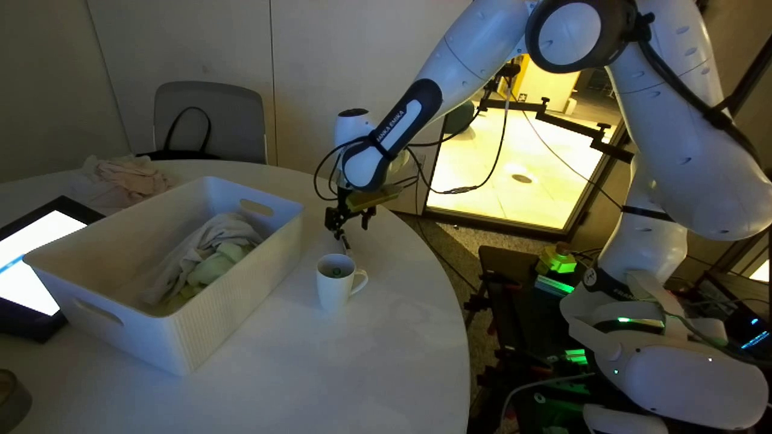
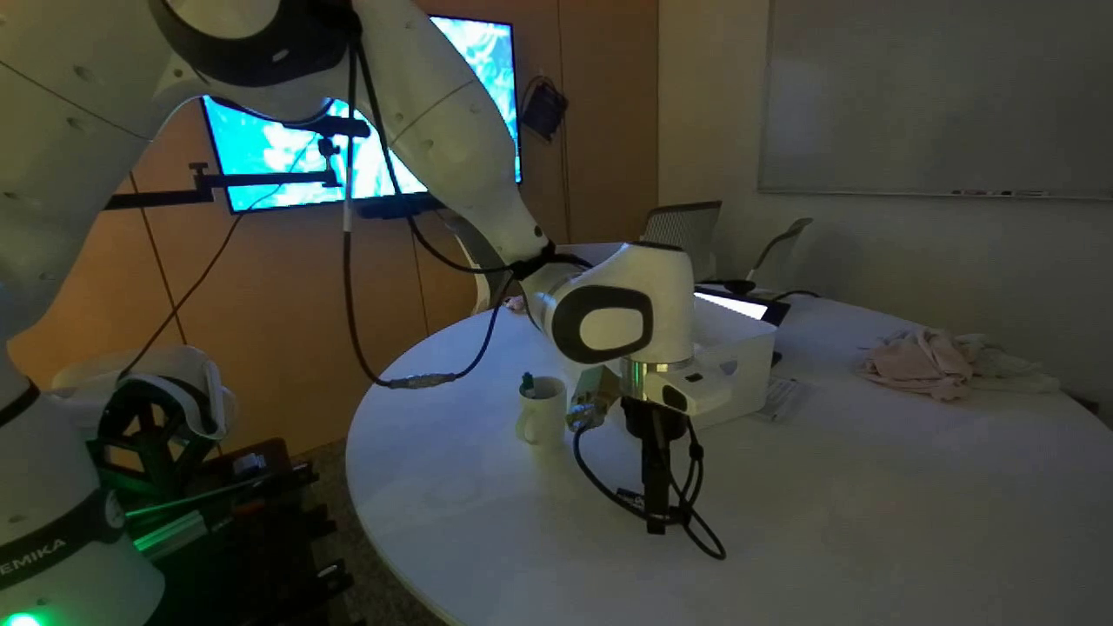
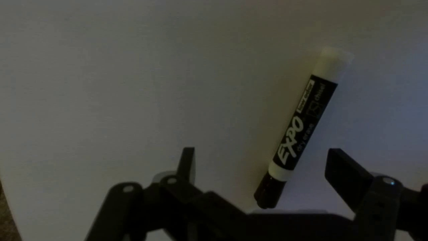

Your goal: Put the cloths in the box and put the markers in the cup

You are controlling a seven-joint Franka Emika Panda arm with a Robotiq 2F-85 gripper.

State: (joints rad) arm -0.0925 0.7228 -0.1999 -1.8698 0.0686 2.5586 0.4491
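Observation:
Below my gripper [image 3: 260, 157] a marker [image 3: 301, 130] with a black label and black cap lies on the white table, its cap end between the spread fingers and touching neither. In an exterior view my gripper [image 1: 350, 222] hangs low behind the white cup [image 1: 333, 295], with the marker [image 1: 345, 244] just under it. A dark green marker end [image 2: 527, 380] pokes above the rim of the cup [image 2: 543, 417]. Inside the white box [image 1: 241, 313] are a grey-white cloth [image 1: 223, 232] and yellow-green cloth [image 1: 217, 265].
A tablet [image 1: 42, 259] with a lit screen stands beside the box. Pinkish fabric [image 2: 922, 361] is heaped on the table past the box. A roll of tape [image 1: 13, 398] sits at the near edge. Cables [image 2: 704, 522] dangle around the wrist.

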